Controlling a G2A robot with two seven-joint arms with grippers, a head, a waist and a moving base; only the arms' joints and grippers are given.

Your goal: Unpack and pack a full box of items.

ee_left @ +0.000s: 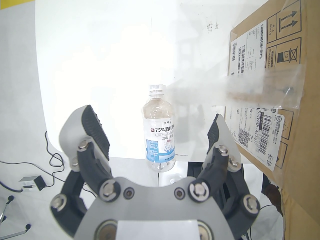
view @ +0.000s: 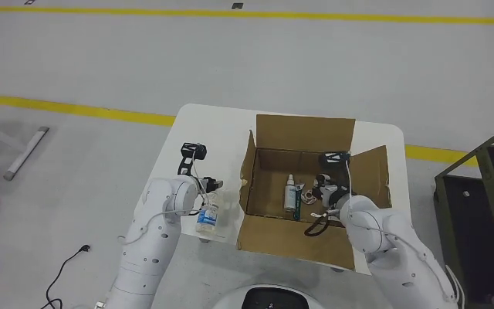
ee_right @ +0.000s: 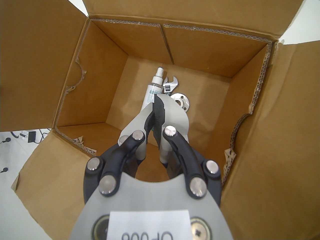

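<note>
Box (ee_right: pixel 205 51) open on desk (ee_left: pixel 112 51); spray bottle (ee_right: pixel 153 87), wrench (ee_right: pixel 170 84) and flange (ee_right: pixel 181 102) on its floor. Clear bottle (ee_left: pixel 158 138) lying on its side at desk edge, beside box. My left hand (ee_left: pixel 152 119) spread wide either side of it, not touching. My right hand (ee_right: pixel 156 106) pinched together, empty, over the box's inside.

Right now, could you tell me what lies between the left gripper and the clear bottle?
Nothing: in the left wrist view the stretch from the open left gripper to the clear bottle is bare.
</note>
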